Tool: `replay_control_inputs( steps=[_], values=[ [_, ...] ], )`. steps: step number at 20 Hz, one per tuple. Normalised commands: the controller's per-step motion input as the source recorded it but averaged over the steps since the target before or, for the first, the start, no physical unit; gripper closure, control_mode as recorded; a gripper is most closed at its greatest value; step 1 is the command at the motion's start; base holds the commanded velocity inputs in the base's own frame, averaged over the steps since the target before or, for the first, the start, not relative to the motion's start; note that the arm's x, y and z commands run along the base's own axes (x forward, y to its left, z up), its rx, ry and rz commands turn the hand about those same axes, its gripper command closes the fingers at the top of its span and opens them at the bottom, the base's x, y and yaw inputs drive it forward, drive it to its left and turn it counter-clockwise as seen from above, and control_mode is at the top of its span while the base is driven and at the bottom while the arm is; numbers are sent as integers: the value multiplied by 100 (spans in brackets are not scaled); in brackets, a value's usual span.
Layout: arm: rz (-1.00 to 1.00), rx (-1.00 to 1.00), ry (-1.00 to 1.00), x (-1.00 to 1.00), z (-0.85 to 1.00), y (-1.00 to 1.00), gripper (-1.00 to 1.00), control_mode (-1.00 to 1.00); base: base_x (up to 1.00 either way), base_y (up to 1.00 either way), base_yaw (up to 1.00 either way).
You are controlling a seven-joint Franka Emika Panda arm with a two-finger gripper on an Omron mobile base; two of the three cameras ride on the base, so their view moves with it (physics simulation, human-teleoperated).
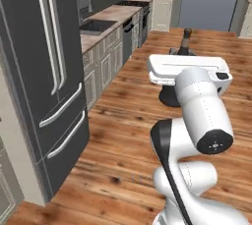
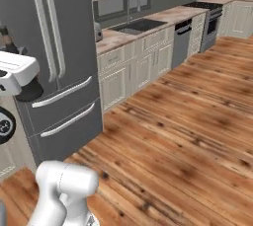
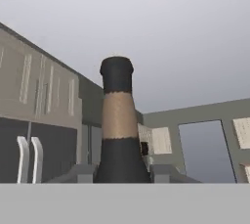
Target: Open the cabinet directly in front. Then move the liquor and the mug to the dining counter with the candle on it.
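Clamped between the two grey finger tips at the bottom of the hand view, the liquor rises straight up the middle of the picture, so the gripper is closed narrowly on the bottle's upper body, with a finger pressed against each side. Its long axis runs across the gripper's own line of sight, the dark cap pointing away from the hand toward the ceiling, a tan band around the neck and the darker body below. Behind the bottle stand the fridge handles to its left and a pale doorway to its right, which suggests the bottle is being carried across the room, not set down. In the left base view the arm is folded high, and the bottle's dark neck stands upright just above the white hand, well to the right of the fridge and over open wooden floor. Holding it upright and close to the body looks like a carrying pose, keeping the slim bottle from swinging or slipping. In the right base view the hand sits at the left edge, in front of the fridge; the bottle there is too cut off to judge. No dining counter, candle or mug can be made out, so the delivery looks unfinished.
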Motion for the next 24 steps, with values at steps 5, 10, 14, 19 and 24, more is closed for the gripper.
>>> replay_control_inputs(
  steps=[5,10,14,19,24],
  values=[
    [0,0,0,0,0,0,100,100,-1,-34,-39],
    [0,0,0,0,0,0,100,100,87,0,-7],
    [0,0,0,0,0,0,100,100,100,-4,0],
    [0,0,0,0,0,0,100,100,100,-17,0],
    [0,0,0,0,0,0,100,100,97,-14,0]
  ],
)
